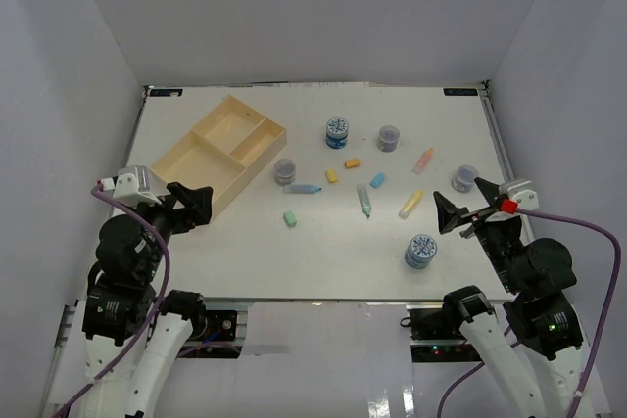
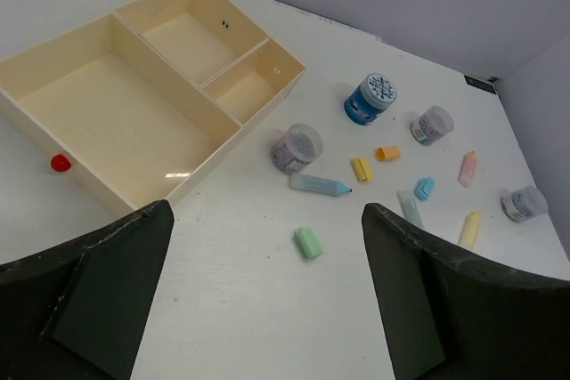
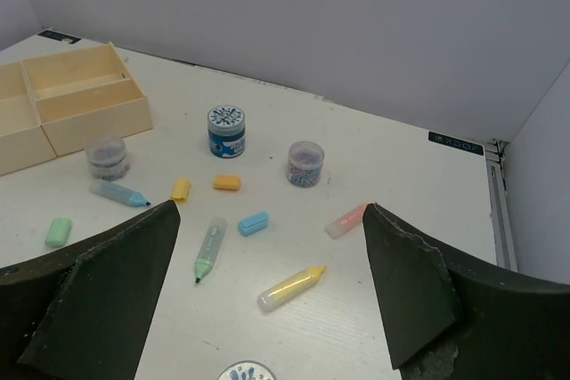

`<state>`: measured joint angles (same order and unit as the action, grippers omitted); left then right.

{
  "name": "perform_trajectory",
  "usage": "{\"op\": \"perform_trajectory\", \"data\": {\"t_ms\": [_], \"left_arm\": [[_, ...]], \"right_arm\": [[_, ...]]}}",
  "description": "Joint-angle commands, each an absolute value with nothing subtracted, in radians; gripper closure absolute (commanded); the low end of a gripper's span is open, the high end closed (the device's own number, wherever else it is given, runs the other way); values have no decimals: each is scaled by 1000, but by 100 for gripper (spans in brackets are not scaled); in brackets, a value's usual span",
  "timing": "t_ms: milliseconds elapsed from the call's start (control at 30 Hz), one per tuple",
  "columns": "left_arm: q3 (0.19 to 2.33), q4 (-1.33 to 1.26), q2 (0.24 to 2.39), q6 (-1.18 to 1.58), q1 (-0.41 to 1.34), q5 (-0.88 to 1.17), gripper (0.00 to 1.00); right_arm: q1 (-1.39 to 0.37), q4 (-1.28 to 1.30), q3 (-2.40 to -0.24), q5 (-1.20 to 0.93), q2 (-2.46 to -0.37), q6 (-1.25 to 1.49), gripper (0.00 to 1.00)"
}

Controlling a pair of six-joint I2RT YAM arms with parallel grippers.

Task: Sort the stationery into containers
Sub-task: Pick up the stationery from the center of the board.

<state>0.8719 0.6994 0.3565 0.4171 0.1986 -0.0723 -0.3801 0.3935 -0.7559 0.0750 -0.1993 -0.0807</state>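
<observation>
While the stationery lies loose across the smooth white tabletop, all of it outside the tray, we see two kinds of shape. Squat round jars stand upright: a blue-and-white patterned jar at the far middle, a second patterned jar near the right arm, a grey jar just beside the tray, another grey jar near the far patterned one, and a third grey jar at the right.

Between them lie slim pastel sticks, namely a blue stick, a pale green stick, a yellow stick and a pink stick. With them are stubby blocks: a yellow stub, an orange stub, a blue stub and a green stub.

The tray is shallow pale wood with thin walls. It is set at an angle at the far left and has one long section and two smaller ones.

The left gripper hovers near the tray's near edge, its dark jaws spread wide and holding nothing. The right gripper hangs between the second patterned jar and the third grey jar, its jaws likewise apart and empty.
</observation>
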Motion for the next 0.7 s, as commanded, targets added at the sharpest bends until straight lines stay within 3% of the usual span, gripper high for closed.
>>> {"op": "perform_trajectory", "data": {"t_ms": [0, 233, 667], "left_arm": [[862, 692, 371, 420, 201, -86, 2], [828, 652, 449, 463, 201, -114, 2], [1032, 496, 1182, 609, 241, 38, 2]], "right_arm": [[-384, 356, -752, 55, -183, -71, 10], [-383, 348, -721, 48, -213, -12, 10], [-383, 388, -672, 55, -345, 106, 10]]}}
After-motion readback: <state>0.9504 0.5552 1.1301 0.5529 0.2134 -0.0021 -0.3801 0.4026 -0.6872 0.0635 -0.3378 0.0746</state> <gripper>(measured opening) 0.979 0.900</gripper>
